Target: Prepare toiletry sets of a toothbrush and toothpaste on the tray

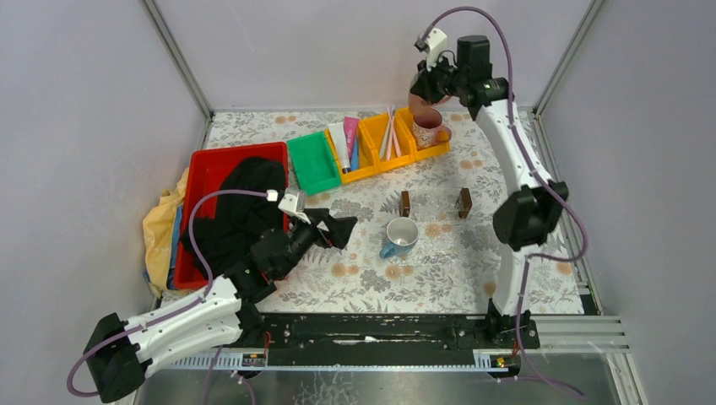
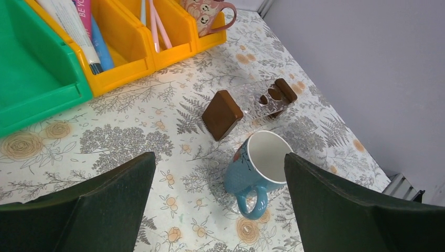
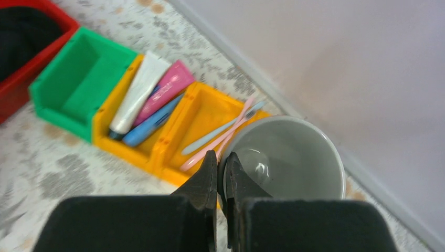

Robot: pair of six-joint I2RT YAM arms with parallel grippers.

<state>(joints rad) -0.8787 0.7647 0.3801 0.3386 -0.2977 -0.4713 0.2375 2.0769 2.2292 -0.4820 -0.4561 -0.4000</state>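
My right gripper (image 3: 221,163) pinches the rim of a grey-lined mug (image 3: 294,157) at one end of the yellow bin (image 3: 202,113). The toothbrushes (image 3: 220,135) lie in that bin's middle compartment and the toothpaste tubes (image 3: 152,97) in its far-end one. In front of the bin, my left gripper (image 2: 219,157) hangs wide open to the left of a blue mug (image 2: 257,168).

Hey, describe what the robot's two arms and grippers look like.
The left arm and right arm match: white shells on the links, black joints, and a mauve cable looping alongside each. Each wrist carries a small white camera block. The left gripper and right gripper have black, wedge-shaped fingers. A green light glows on the right arm's upper joint.
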